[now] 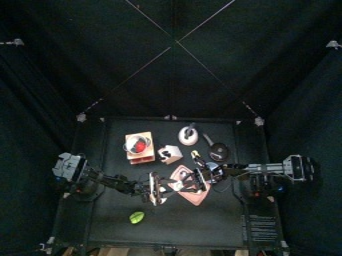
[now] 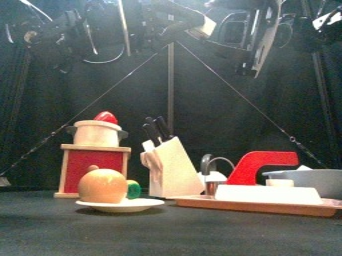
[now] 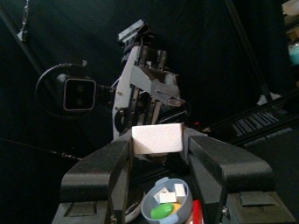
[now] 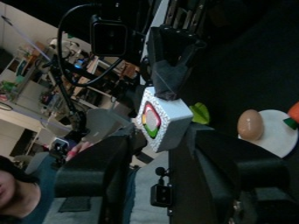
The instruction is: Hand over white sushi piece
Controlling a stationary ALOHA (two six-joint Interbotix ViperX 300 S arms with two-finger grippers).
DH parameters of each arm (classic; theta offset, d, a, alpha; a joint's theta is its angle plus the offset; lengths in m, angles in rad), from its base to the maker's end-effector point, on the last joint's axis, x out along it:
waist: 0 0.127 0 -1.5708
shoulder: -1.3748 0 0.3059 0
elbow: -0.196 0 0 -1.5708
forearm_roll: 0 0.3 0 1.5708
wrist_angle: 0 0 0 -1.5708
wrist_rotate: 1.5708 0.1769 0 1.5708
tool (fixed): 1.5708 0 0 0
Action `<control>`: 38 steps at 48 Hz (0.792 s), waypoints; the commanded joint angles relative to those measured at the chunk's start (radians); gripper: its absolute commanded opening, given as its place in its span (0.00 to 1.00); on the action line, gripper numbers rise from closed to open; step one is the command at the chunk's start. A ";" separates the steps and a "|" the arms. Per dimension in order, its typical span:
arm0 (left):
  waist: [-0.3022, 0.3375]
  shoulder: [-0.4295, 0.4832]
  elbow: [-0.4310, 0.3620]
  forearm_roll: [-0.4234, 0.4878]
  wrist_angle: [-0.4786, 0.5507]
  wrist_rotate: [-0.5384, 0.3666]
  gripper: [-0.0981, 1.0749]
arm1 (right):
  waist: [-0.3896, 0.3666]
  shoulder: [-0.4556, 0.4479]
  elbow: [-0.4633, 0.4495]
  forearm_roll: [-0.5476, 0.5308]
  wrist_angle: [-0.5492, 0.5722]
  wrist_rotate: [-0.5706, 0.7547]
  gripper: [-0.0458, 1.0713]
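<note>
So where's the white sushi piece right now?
In the top view the white sushi piece is mid-air between left gripper and right gripper, over the pink board.

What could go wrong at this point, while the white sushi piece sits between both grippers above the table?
1. The left gripper holds the white sushi piece in mid-air, while the right gripper has its jaws around it with gaps showing. Letting go early would likely drop it.
2. The two grippers sit very close together, so a slightly skewed close could knock the piece loose.

light: dim, black pen | source: overhead, glare in front view | wrist views: soft blur
</note>
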 commanded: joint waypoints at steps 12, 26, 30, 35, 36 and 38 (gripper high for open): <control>0.021 0.002 -0.020 -0.015 -0.009 0.000 0.68 | -0.005 -0.005 -0.014 0.002 -0.017 -0.002 0.54; 0.021 -0.006 -0.011 -0.043 -0.009 -0.006 0.92 | -0.006 -0.005 0.008 0.006 -0.017 -0.002 0.53; 0.014 -0.011 -0.009 -0.061 -0.009 -0.003 0.97 | -0.006 -0.008 0.015 0.006 -0.017 -0.002 0.53; 0.011 -0.014 -0.009 -0.077 -0.009 -0.003 0.97 | -0.011 -0.012 0.021 0.005 -0.017 -0.002 0.53; 0.011 -0.014 -0.009 -0.078 -0.009 -0.003 0.97 | -0.012 -0.012 0.021 0.006 -0.017 -0.002 0.53; 0.009 -0.014 -0.009 -0.081 -0.009 -0.003 0.97 | -0.014 -0.014 0.023 0.006 -0.017 -0.002 0.53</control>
